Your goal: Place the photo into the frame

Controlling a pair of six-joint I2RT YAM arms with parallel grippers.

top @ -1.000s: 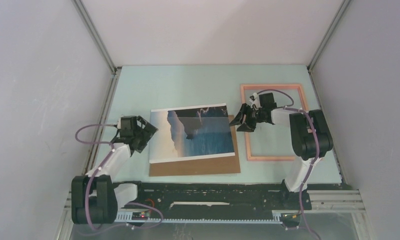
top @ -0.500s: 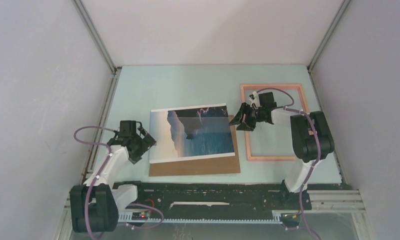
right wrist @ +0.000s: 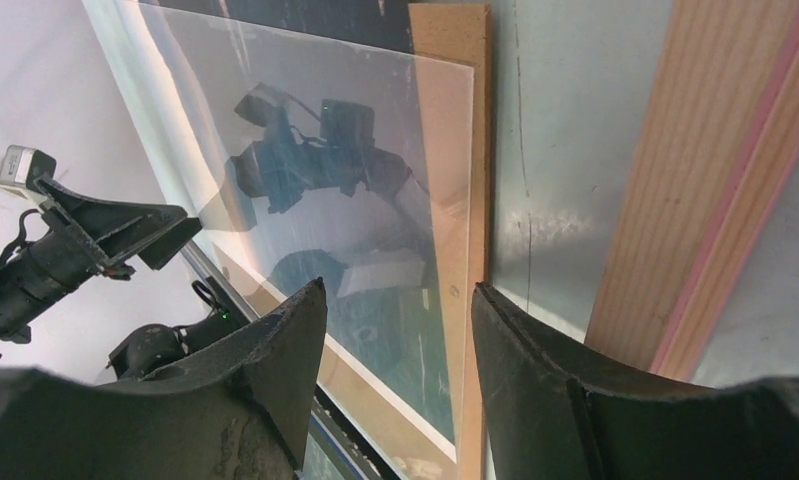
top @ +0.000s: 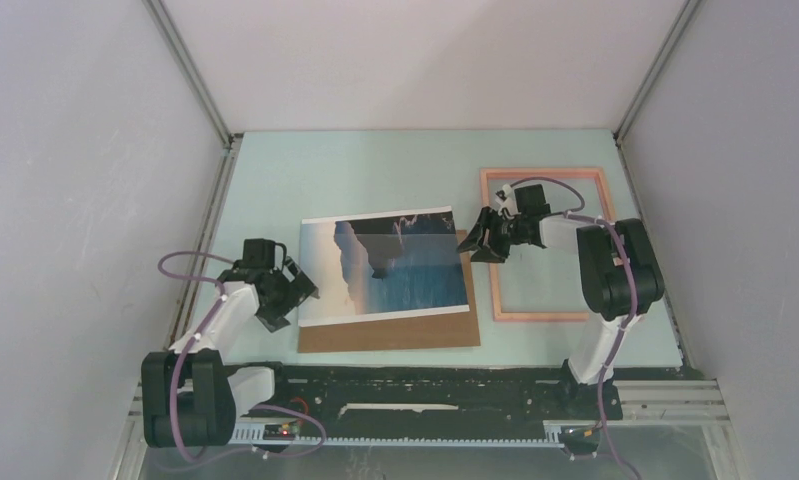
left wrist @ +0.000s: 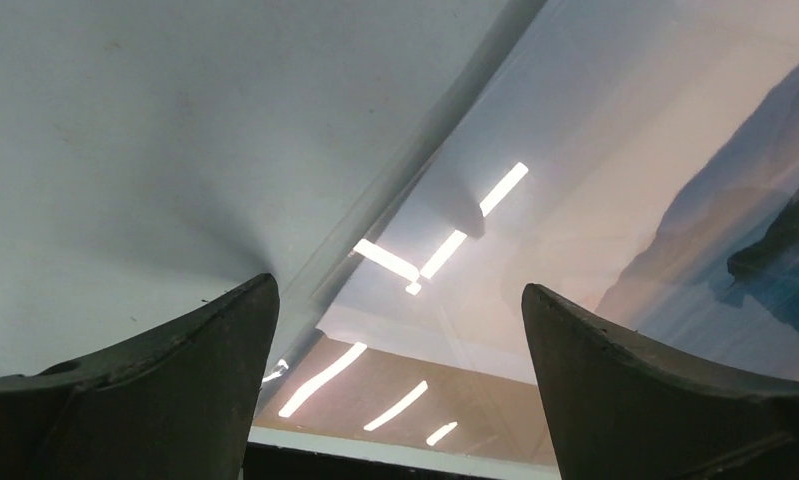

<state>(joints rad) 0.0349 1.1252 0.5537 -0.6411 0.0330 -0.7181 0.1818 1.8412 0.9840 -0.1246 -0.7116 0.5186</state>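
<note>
The pale worktop (top: pixel 375 170) carries everything, with both arms reaching in from its near edge. The brown cardboard sheet (top: pixel 390 333) lies flat between the two tools, its near strip showing below the print.

The photo (top: pixel 385 265) rests picture side up on that cardboard. Its left edge is just in front of the left tool (top: pixel 293 293), and its right edge is just in front of the right tool (top: pixel 480 240). A clear sheet (right wrist: pixel 305 120) lies over nearly all of the photo. In the right wrist view, the sheet's edge shows in the gap between the fingers.

The frame (top: pixel 545 173) lies flat on the worktop, beneath and behind the right tool and apart from the photo. The tool sits over its left rail.

The left tool is released, its fingers (left wrist: pixel 175 370) spread wide above the photo's near left corner and touching nothing. The right tool's fingers (right wrist: pixel 535 380) also stand apart, low over the cardboard's right edge, with nothing pinched between them.
</note>
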